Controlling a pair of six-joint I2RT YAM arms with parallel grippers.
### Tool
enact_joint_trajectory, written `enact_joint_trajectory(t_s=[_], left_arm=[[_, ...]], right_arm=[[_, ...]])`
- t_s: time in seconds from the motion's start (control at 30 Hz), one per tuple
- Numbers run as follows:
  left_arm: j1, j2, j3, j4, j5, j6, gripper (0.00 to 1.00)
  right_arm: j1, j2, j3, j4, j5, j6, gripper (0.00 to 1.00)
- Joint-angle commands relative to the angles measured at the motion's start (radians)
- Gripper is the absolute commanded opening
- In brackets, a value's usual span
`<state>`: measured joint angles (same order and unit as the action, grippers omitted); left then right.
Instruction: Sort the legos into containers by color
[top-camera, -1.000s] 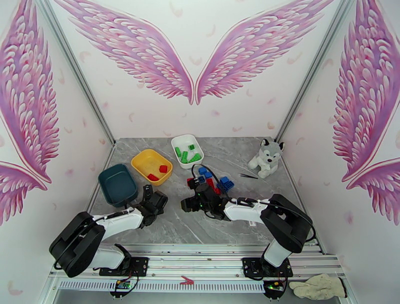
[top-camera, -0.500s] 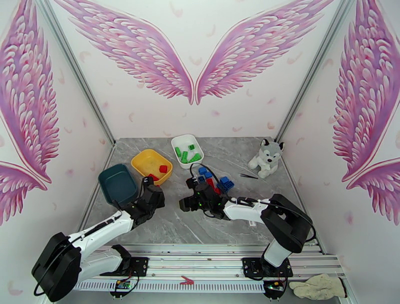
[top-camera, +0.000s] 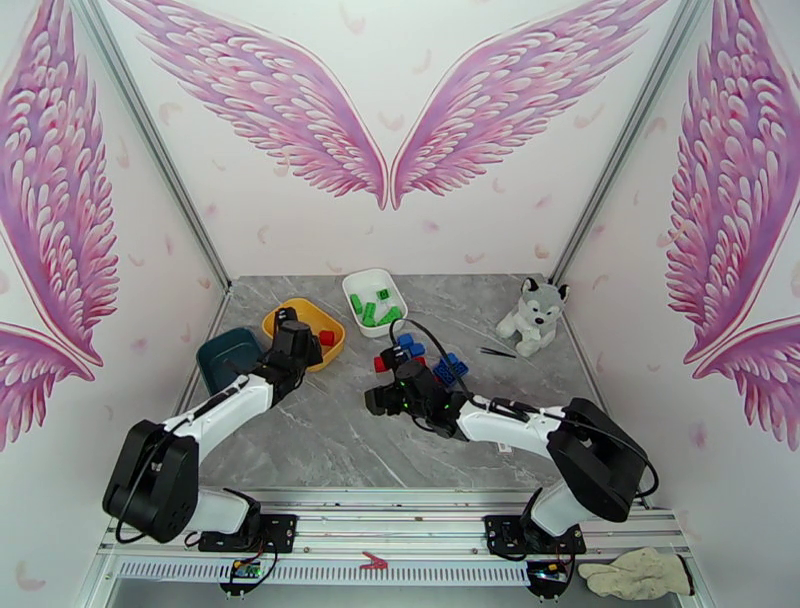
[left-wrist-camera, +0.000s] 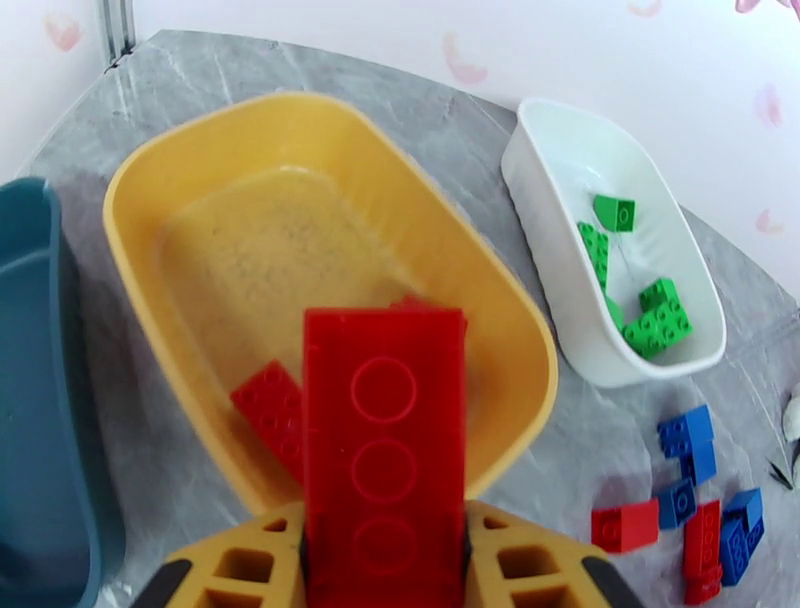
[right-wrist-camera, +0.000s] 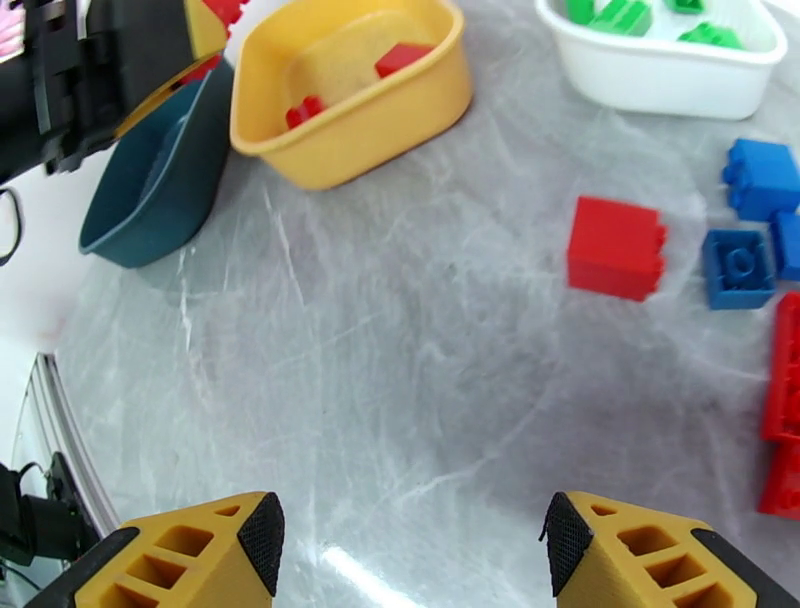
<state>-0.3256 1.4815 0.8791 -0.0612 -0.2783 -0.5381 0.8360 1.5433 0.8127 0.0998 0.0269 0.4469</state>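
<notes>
My left gripper (left-wrist-camera: 385, 535) is shut on a long red lego (left-wrist-camera: 385, 440) and holds it over the near edge of the yellow dish (left-wrist-camera: 150, 180), which has two red legos (left-wrist-camera: 268, 400) in it. From above, the left gripper (top-camera: 290, 335) overlaps the yellow dish (top-camera: 300, 304). The white dish (top-camera: 395, 284) holds several green legos (left-wrist-camera: 655, 315). To the left stands the dark teal dish (top-camera: 228, 358). My right gripper (right-wrist-camera: 410, 540) hangs open above bare table, left of the loose pile. A red lego (right-wrist-camera: 615, 247) and blue legos (right-wrist-camera: 738, 268) lie there.
Loose blue and red legos (top-camera: 452, 365) are clustered mid-table beside the right gripper (top-camera: 378, 398). A plush husky (top-camera: 532, 315) sits at the back right with black tweezers (top-camera: 497, 351) in front of it. Bare marble lies between the two arms.
The left arm has moved a little forward onto the yellow dish, carrying the red lego. The right gripper has barely shifted.
</notes>
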Motion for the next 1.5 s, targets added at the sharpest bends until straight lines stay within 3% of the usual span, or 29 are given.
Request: enact_joint_trajectory(t_s=[0.0,0.07,0.13,0.23,0.57,0.87,1.17,1.47], left_arm=[[0.025,0.079,0.083,0.039,0.034,0.042,0.28],[0.026,0.111,0.117,0.034,0.034,0.054,0.40],[0.023,0.118,0.130,0.035,0.043,0.058,0.60],[0.008,0.094,0.123,0.030,0.024,0.069,0.75],[-0.079,-0.076,0.004,-0.011,-0.022,0.088,0.86],[-0.116,-0.221,-0.193,0.003,-0.007,0.009,0.99],[-0.104,-0.368,-0.399,0.043,0.002,-0.087,0.99],[-0.099,-0.373,-0.483,0.105,0.036,-0.127,0.99]], right_arm=[[0.002,-0.047,-0.014,-0.071,0.128,-0.019,0.77],[-0.006,-0.059,-0.017,-0.092,0.157,-0.020,0.77],[-0.012,-0.067,-0.023,-0.104,0.187,-0.022,0.78],[-0.019,-0.059,-0.023,-0.106,0.205,-0.023,0.79],[-0.024,0.121,0.094,-0.104,0.195,-0.027,0.78],[-0.026,0.288,0.262,-0.148,0.223,-0.048,0.75],[-0.057,0.432,0.423,-0.218,0.243,-0.039,0.68],[-0.088,0.539,0.540,-0.281,0.235,-0.030,0.69]])
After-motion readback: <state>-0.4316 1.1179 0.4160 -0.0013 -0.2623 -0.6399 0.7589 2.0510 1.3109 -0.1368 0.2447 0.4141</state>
